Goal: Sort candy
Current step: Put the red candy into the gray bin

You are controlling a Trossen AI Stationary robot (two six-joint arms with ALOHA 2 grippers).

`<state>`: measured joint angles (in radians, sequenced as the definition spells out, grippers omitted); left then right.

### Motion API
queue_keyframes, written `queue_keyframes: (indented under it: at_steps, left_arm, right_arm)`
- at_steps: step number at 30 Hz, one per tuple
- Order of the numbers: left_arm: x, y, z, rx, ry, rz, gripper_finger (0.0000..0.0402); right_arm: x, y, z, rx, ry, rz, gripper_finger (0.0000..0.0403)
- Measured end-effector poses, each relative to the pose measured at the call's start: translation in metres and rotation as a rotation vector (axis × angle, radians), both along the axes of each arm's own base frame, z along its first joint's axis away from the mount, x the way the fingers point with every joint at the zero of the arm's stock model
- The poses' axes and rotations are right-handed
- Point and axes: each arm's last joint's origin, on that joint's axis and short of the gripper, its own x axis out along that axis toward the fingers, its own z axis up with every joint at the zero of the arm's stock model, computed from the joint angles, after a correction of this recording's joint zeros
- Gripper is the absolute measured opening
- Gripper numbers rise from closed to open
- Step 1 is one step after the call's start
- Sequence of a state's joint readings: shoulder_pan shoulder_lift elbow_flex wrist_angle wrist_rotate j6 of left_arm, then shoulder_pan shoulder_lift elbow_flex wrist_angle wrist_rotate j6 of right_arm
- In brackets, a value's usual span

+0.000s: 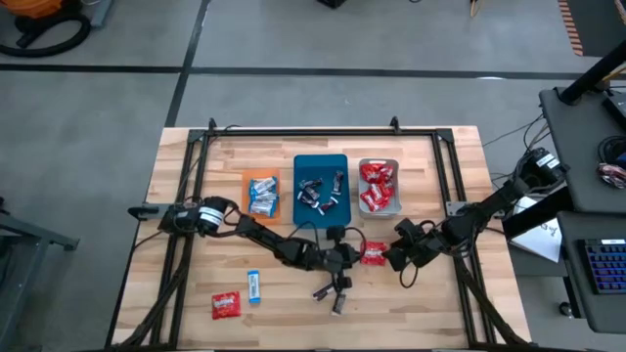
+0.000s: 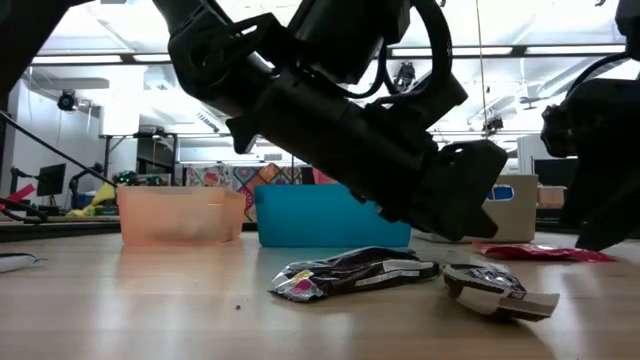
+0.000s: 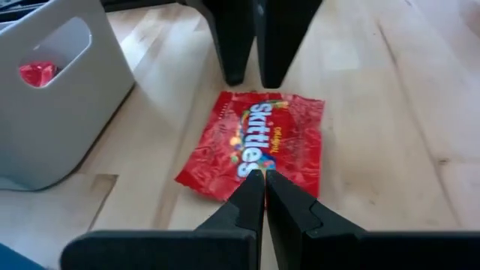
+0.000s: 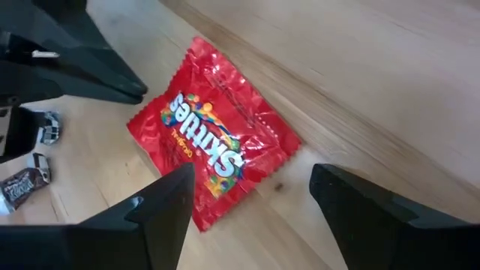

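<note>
A red Skittles pack [image 1: 373,254] lies flat on the wood between my two grippers. My left gripper [image 3: 264,177] is shut, and its tips stand at the pack's left edge. My right gripper [image 4: 251,174] is open and hangs over the pack from the right, both fingertips at its right edge. Loose candy lies nearer the front: two dark pieces [image 1: 331,291], a blue-and-white one [image 1: 253,286] and a red one [image 1: 225,305]. The orange tray [image 1: 246,196] holds blue-and-white candy, the teal tray [image 1: 297,166] dark candy, and the grey tray [image 1: 395,164] red candy. My left gripper's shut fingertips [image 3: 255,187] come slanting down from the table's left and show over the pack's near edge [image 3: 247,166]. I cannot tell whether they touch it. The pack lies flat on the table.
The three trays stand in a row behind the grippers; the grey tray's wall [image 3: 67,112] is close beside the pack. A black frame rail [image 1: 313,132] runs round the table. In the low view the dark candies [image 2: 355,272] lie in front of the left arm.
</note>
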<state>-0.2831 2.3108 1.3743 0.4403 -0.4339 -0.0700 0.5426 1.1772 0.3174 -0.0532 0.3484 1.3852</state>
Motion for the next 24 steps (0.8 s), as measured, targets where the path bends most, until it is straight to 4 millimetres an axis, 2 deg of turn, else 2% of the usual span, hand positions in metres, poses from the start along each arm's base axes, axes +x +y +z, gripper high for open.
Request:
queue_keyframes:
  at_steps: [9, 19, 24]
  left_arm:
    - [-0.003, 0.001, -0.005, -0.001, 0.054, 0.009, 0.0]
    - [-0.005, 0.002, -0.008, -0.021, 0.073, 0.024, 0.0]
    - [-0.005, 0.001, -0.015, -0.034, 0.077, 0.035, 0.0]
  right_arm:
    - [0.007, 0.002, 0.003, 0.01, -0.085, 0.013, 0.0265]
    - [0.023, 0.01, -0.01, -0.01, -0.118, 0.029, 0.0264]
    - [0.031, 0.013, -0.01, -0.054, -0.118, 0.051, 0.0251]
